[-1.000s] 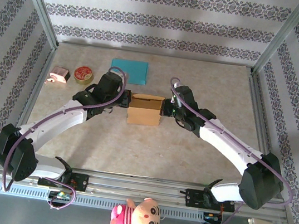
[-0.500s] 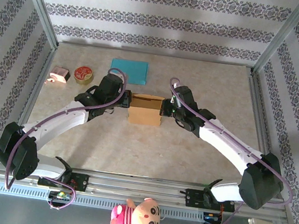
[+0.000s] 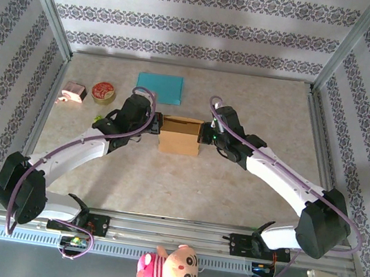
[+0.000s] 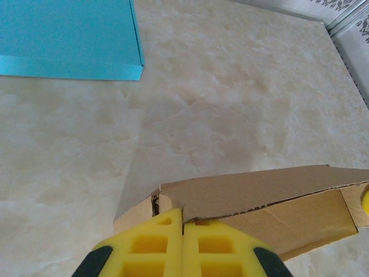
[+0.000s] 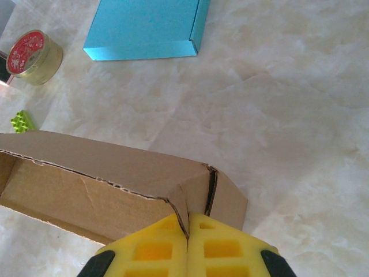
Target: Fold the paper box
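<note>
The brown paper box stands half-formed in the middle of the table, its top open. My left gripper is at its left end. In the left wrist view the yellow fingertips of this gripper are pressed together on the corner of a cardboard wall. My right gripper is at the box's right end. In the right wrist view this gripper is shut on the thin edge of the box's end wall, and the box's inside opens to the left.
A flat blue box lies behind the paper box. A round tin with a red lid and a pink object sit at the back left, with a small green piece near my left arm. Patterned walls close in the table.
My left arm has shifted slightly, uncovering the small green piece beside it. The box and the right arm stay where they were.
</note>
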`<state>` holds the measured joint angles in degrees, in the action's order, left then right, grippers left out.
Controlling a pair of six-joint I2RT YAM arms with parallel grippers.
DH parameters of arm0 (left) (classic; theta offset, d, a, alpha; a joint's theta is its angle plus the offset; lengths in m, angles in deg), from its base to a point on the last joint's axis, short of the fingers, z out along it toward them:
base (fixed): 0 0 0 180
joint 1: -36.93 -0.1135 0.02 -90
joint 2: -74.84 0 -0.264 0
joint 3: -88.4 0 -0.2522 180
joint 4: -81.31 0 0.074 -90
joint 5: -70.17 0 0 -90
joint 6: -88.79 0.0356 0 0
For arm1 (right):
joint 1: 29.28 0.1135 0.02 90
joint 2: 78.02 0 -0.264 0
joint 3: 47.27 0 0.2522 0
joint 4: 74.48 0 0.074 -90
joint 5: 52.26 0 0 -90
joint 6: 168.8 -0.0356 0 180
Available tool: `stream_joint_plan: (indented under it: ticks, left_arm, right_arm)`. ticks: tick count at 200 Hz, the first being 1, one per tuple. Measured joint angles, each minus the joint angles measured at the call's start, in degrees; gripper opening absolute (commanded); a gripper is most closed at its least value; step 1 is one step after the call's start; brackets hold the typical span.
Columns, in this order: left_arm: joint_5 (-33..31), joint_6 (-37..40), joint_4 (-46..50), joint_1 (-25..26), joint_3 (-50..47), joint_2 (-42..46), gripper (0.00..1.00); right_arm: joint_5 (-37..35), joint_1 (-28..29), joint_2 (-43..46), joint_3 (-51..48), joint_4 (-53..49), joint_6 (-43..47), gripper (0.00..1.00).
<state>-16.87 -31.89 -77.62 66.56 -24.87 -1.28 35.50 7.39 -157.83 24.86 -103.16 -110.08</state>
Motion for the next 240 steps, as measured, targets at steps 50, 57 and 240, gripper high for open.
stream_joint_plan:
  ticks: [50, 57, 240]
  left_arm:
    - [0.2, -1.5, -6.4, 0.0, -4.3, 0.7, 0.00]
    - [0.3, -1.5, -6.8, 0.0, -4.7, 0.9, 0.00]
    - [4.5, -2.9, -3.5, 0.3, -9.5, 5.6, 0.43]
  right_arm:
    - [-2.7, 1.7, 0.2, -1.7, 1.6, 0.1, 0.01]
    - [-3.4, 2.2, 0.5, -2.6, 2.4, 0.1, 0.01]
    - [-4.3, 4.5, 5.3, -3.5, -3.9, 3.0, 0.29]
